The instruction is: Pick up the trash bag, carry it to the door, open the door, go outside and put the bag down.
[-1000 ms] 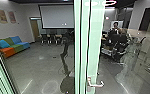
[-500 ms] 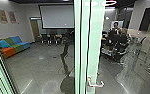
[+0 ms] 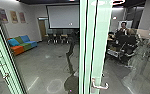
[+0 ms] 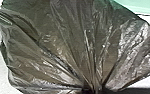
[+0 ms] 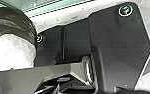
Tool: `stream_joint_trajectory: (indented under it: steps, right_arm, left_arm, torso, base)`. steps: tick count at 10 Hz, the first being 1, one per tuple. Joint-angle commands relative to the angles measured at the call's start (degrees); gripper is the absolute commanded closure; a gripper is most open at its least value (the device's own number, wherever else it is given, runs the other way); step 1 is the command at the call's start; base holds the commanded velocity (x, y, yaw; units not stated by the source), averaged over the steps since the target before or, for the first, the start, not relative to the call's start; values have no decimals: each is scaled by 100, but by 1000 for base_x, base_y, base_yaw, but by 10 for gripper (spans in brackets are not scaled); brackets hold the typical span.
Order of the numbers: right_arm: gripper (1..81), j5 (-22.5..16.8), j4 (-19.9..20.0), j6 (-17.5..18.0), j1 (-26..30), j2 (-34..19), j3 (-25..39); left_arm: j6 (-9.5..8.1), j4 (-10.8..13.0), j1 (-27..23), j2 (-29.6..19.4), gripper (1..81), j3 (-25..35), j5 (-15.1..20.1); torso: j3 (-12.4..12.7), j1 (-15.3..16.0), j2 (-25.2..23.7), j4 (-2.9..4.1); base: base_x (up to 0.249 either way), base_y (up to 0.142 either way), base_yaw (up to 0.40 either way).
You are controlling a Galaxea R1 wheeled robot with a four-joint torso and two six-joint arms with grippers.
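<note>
The trash bag [image 4: 66, 42], dark and shiny, spreads wide in the left wrist view. Its pleats run together into a tight neck where my left gripper [image 4: 92, 89] is shut on it. Part of the dark bag [image 5: 12, 21] also shows in the right wrist view, beside a bright white area. In the head view, a glass door's pale green frame [image 3: 100, 45] stands upright just ahead, with a silver lever handle [image 3: 100, 86] low on it. What my right gripper holds, if anything, I cannot tell.
Another green frame [image 3: 6, 57] with a handle stands at the left. Through the glass I see a grey floor [image 3: 48, 62], a colourful sofa [image 3: 22, 45], a projection screen [image 3: 63, 16], chairs, and a person [image 3: 122, 30] at the right.
The whole head picture has shifted to the right since half a second ago, so the camera has turned a little left. The left green frame shows more fully.
</note>
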Motion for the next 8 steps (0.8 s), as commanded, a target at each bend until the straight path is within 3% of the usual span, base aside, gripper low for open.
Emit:
stream_joint_trajectory:
  steps: [1, 5, 8]
  right_arm:
    - [10, -255, -57, 4, 221, -19, 57]
    - [10, -255, -57, 4, 239, 16, 57]
    - [10, -255, -48, 4, 247, 7, 57]
  left_arm:
    - [44, 20, -358, -76, 811, -18, 310]
    - [44, 29, -358, -68, 811, -27, 318]
    - [35, 29, -358, -67, 811, -27, 318]
  torso:
    - [0, 0, 0, 0]
    - [0, 0, 0, 0]
    - [0, 0, 0, 0]
  base:
    - [0, 0, 243]
    - [0, 0, 238]
    - [0, 137, 0]
